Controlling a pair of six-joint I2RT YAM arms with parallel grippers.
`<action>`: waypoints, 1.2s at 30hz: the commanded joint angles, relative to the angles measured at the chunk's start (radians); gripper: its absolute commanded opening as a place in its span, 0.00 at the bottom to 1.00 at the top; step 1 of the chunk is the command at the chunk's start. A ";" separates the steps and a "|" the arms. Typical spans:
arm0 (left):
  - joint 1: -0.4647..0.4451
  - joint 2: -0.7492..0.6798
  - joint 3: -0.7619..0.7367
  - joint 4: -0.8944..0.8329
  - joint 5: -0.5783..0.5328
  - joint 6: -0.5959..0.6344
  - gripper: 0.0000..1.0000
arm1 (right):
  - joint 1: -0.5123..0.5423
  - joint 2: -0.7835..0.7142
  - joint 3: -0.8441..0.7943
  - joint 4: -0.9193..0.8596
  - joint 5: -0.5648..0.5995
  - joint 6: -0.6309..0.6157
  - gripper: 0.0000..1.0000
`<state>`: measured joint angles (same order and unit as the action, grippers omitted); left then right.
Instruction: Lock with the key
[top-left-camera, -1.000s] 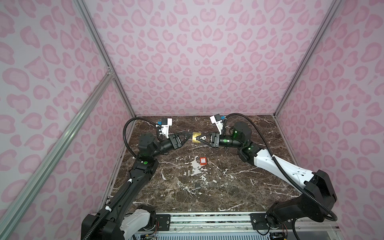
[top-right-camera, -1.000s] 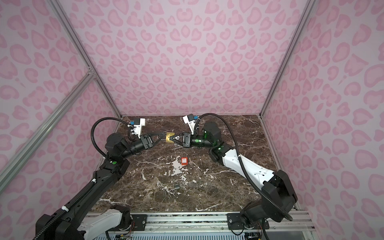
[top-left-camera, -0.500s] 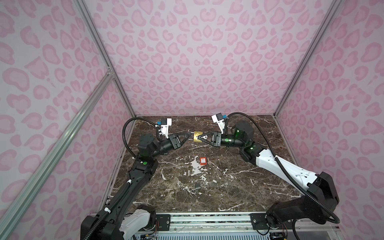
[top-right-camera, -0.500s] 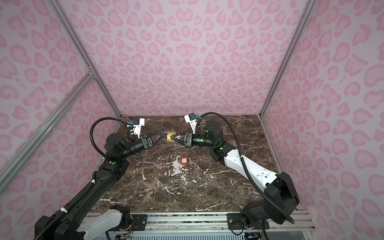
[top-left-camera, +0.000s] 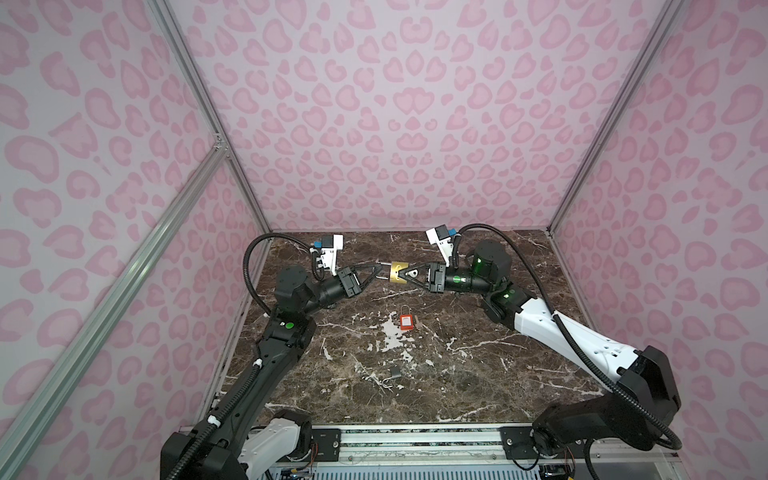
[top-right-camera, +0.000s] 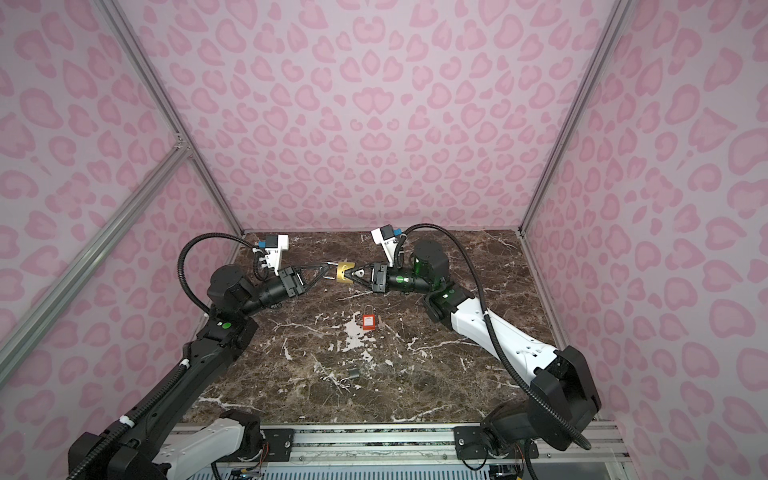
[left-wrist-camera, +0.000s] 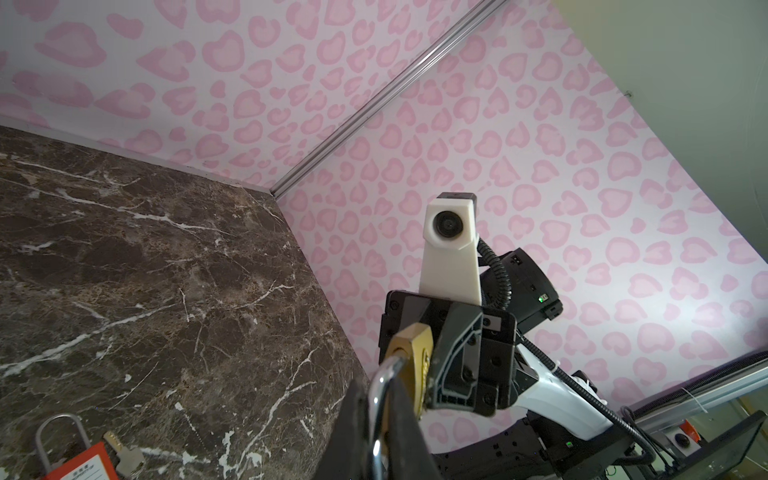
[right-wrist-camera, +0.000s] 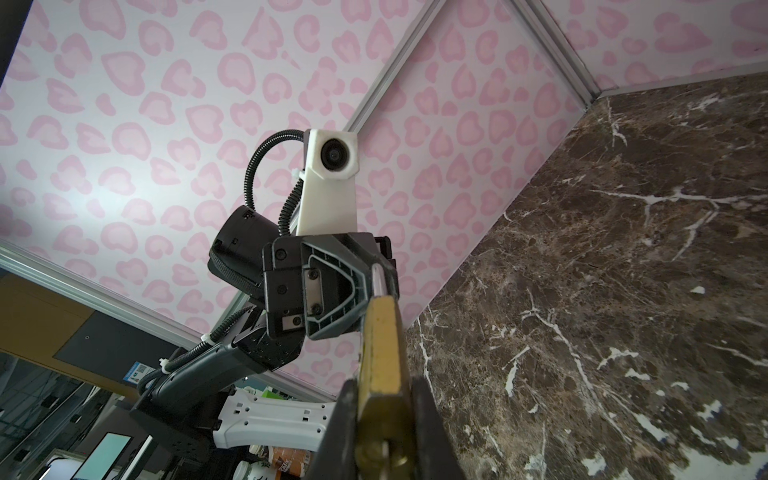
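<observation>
so the left gripper (top-left-camera: 376, 272) is pinched tight on the curved steel shackle (left-wrist-camera: 375, 399) of the squat brass padlock (top-left-camera: 398, 274). the right gripper (top-left-camera: 402, 277) is clamped on its flat golden body, and the two black tools meet nose to nose. the padlock hangs in the air between them, off the brown white-veined marble table (top-left-camera: 457, 374), on the back-wall side of the red plastic-bodied padlock (top-left-camera: 406, 322). its long axis lies about level along the line of the two tools, shackle toward the left arm. the left wrist view alone shows plainly the small brass-coloured key (left-wrist-camera: 124, 453) lying just beside the red padlock. only the top views catch the small dark padlock (top-right-camera: 353, 374), on the red one's near side.
</observation>
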<state>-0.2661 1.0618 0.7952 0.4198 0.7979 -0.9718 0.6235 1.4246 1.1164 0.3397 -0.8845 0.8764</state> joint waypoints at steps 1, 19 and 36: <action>0.001 0.000 0.009 0.006 -0.011 0.013 0.07 | -0.005 -0.007 0.008 0.112 -0.034 0.043 0.00; -0.028 -0.006 0.012 0.073 0.006 0.000 0.04 | 0.033 0.016 -0.038 0.368 -0.007 0.206 0.00; -0.074 -0.020 -0.043 0.143 -0.020 -0.042 0.04 | 0.058 0.085 -0.026 0.539 0.004 0.285 0.00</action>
<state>-0.3191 1.0313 0.7624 0.5877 0.6872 -1.0225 0.6636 1.4990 1.0752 0.7315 -0.8631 1.1419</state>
